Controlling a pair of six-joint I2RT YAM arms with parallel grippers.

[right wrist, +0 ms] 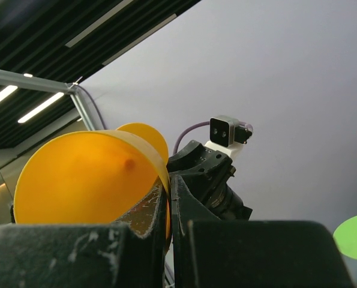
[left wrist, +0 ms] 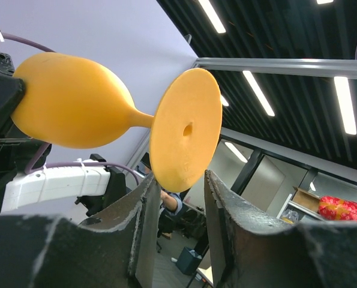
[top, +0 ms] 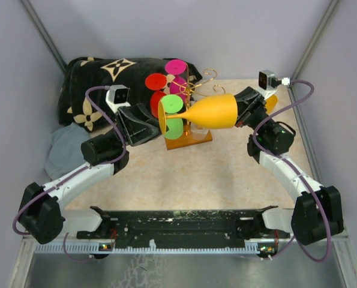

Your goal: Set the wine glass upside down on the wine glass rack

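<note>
An orange wine glass point(top: 214, 111) lies sideways in the air in front of the wine glass rack point(top: 205, 78), a gold wire tree on a wooden base point(top: 190, 142). My right gripper point(top: 241, 111) is shut on the rim of the bowl point(right wrist: 82, 174), one finger inside and one outside point(right wrist: 169, 186). The glass's round foot point(left wrist: 187, 129) points left. Its lower edge sits between the tips of my left gripper point(left wrist: 178, 180), whose jaws stand open on either side with a gap showing. In the top view the left gripper point(top: 153, 123) is right beside the foot.
Red point(top: 156, 81), pink point(top: 176, 67) and green point(top: 172, 105) glasses hang on the rack. A black patterned blanket point(top: 100, 78) lies at the back left, a grey cloth point(top: 64, 150) in front of it. Pale grey walls close in both sides.
</note>
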